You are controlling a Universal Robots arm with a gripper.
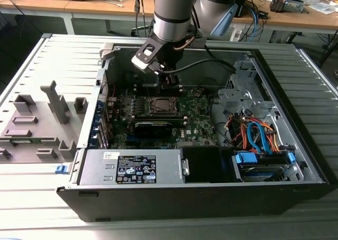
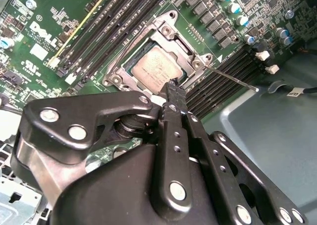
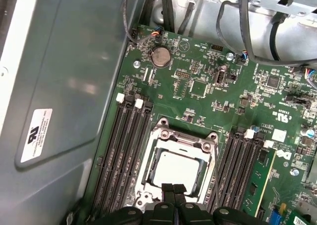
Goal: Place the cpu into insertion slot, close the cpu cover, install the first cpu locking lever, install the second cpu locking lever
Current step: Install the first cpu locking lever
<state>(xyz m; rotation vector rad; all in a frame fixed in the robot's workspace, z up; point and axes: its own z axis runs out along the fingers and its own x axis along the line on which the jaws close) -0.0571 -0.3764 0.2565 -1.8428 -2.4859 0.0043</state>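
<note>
The cpu (image 3: 174, 171) sits flat in the slot (image 1: 161, 105), its grey metal top showing through the cut-out of the cover (image 3: 181, 136), which lies down over it. In the second wrist view one thin lever (image 2: 233, 79) stands out sideways from the slot corner, across the memory slots (image 2: 225, 74), not tucked in. The gripper (image 3: 173, 188) hangs directly above the near edge of the cover in both wrist views, fingers pressed together with nothing between them; contact with the cover cannot be confirmed. The slot lies on the green board (image 3: 198, 86), flanked by memory slots on both sides. In the exterior view the board lies inside the open case (image 1: 296, 145).
</note>
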